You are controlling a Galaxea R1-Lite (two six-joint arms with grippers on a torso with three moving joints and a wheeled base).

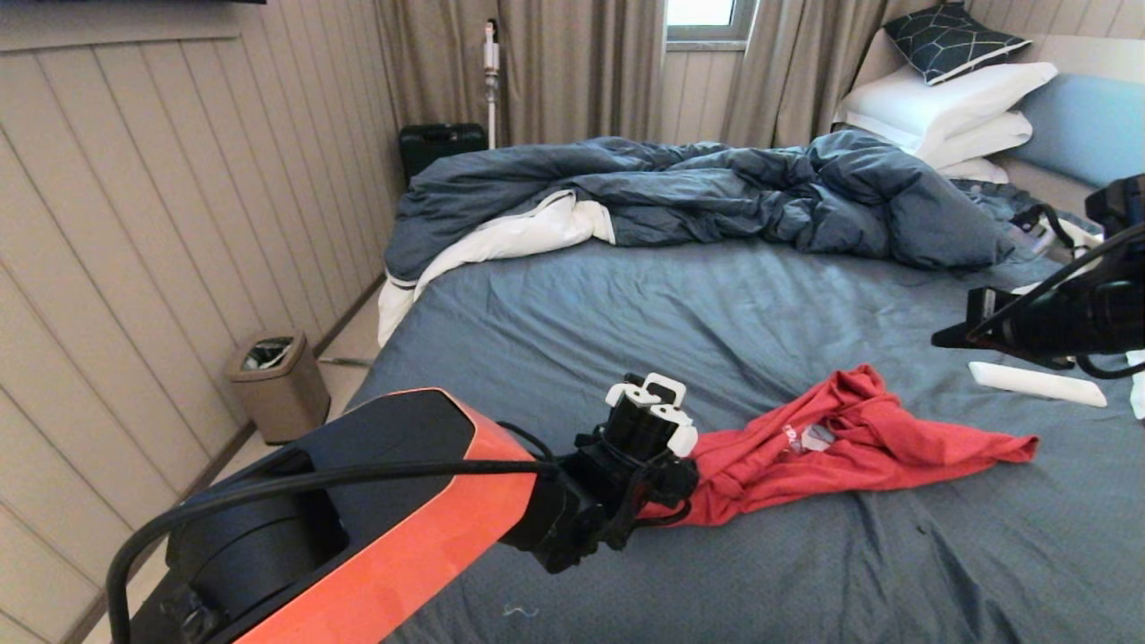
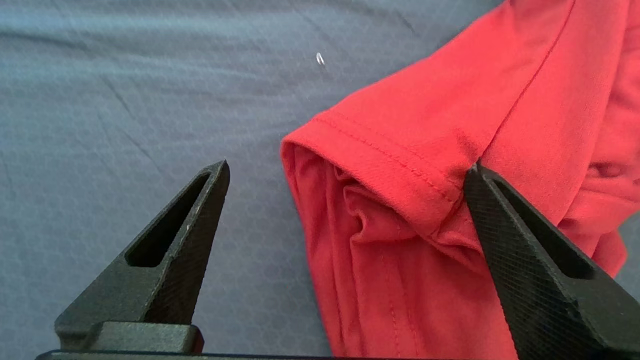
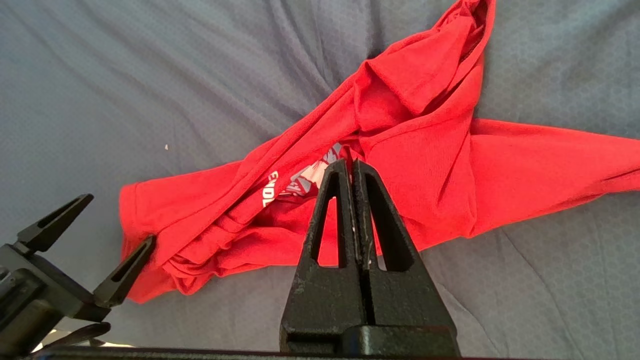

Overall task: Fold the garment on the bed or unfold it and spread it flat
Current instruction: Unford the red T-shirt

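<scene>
The garment (image 1: 859, 447), a red T-shirt, lies crumpled in a long bunch on the slate-blue sheet of the bed (image 1: 626, 313). Part of the white print (image 3: 300, 182) peeks from the folds. My left gripper (image 1: 657, 487) is down at the shirt's left end, open. In the left wrist view the left gripper (image 2: 348, 167) straddles a sleeve hem (image 2: 390, 155), one finger (image 2: 505, 220) against the cloth. My right gripper (image 1: 944, 338) hovers above the shirt's right side. The right gripper (image 3: 351, 162) is shut with nothing in it.
A rumpled dark blue duvet (image 1: 716, 188) with white lining lies across the far half of the bed, white pillows (image 1: 948, 107) at the far right. A white flat bar (image 1: 1038, 383) lies on the sheet under my right arm. A bin (image 1: 277, 385) stands on the floor, left.
</scene>
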